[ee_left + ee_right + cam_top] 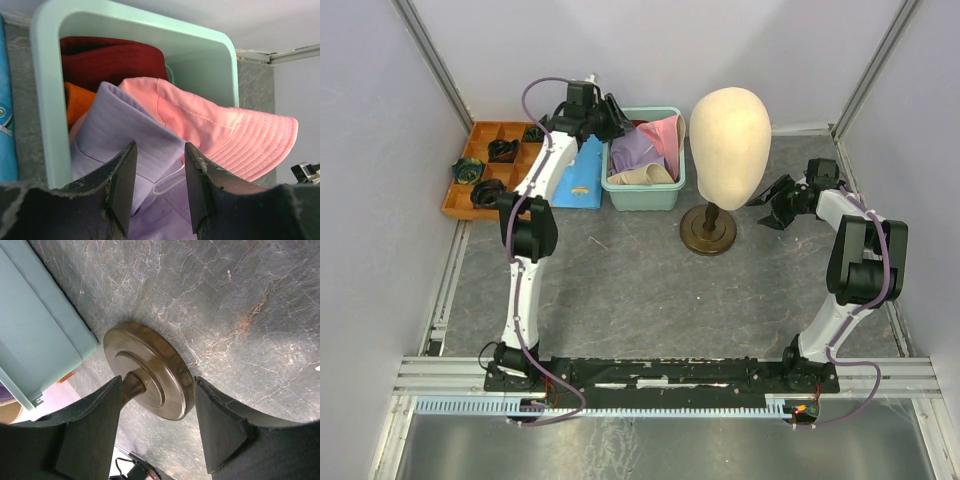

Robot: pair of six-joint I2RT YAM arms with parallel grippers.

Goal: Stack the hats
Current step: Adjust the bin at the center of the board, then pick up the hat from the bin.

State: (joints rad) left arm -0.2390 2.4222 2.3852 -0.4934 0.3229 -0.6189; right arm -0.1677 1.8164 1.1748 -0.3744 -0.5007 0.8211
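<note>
Teal bin [50, 75]: lavender hat [125, 135], pink hat [225, 135], dark red hat [110, 60], orange hat [77, 102] and cream-beige hat [642, 177] heaped inside. Left gripper [160, 147]: jaws apart, empty, over lavender hat. Right gripper [157, 384]: jaws apart, empty, beside mannequin stand [160, 357].

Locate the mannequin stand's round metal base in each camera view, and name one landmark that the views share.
Top external: the round metal base sits right of centre, below the cream head.
Left wrist: not in it.
Right wrist: the base fills the middle of the frame, on the grey tabletop.
Shared landmark: the mint-green bin, seen in all three views.
</note>
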